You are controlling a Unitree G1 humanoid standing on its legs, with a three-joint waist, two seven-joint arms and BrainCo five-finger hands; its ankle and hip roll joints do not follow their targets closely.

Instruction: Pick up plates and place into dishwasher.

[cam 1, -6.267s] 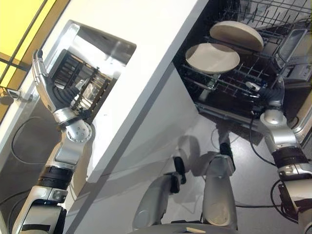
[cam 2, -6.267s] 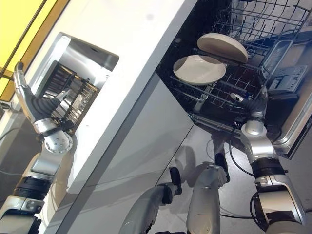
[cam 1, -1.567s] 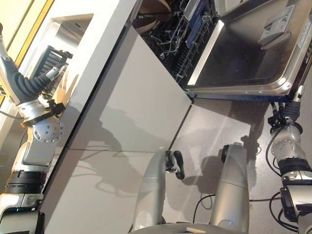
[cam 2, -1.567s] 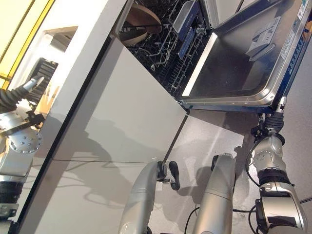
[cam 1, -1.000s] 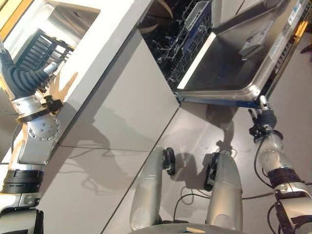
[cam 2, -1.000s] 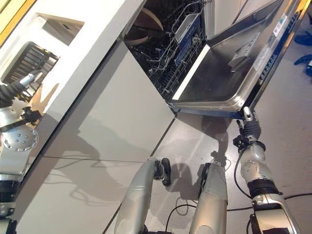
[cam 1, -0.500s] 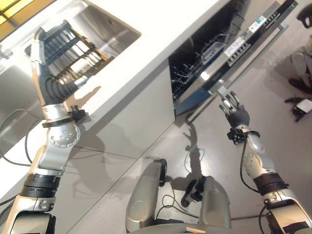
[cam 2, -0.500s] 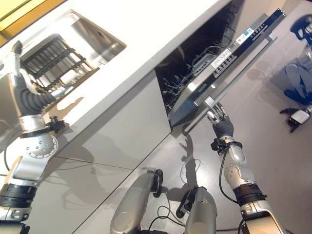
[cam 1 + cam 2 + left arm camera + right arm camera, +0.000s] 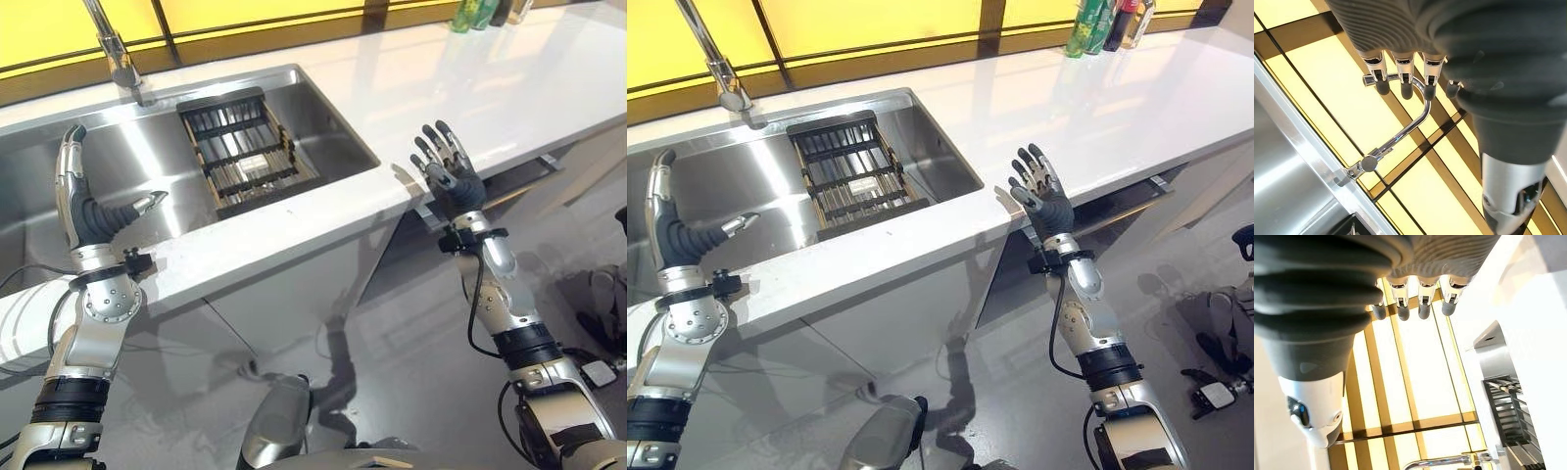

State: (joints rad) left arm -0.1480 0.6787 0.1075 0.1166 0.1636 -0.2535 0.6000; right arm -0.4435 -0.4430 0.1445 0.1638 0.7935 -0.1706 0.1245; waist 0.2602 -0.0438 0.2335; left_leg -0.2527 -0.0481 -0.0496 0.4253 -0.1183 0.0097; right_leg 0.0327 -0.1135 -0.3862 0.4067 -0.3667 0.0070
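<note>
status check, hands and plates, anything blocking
Left hand open, raised over the sink. Right hand open, raised at the counter edge. No plates visible; black rack in sink. Nothing blocking.

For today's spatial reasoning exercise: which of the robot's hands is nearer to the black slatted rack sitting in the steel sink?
Left. The left hand is raised over the sink basin just beside the black slatted rack; the right hand is raised off the white countertop's front edge, beyond the sink.

Silver-grey arms, dark ribbed wrists, dark-tipped fingers (image 9: 438, 147).
</note>
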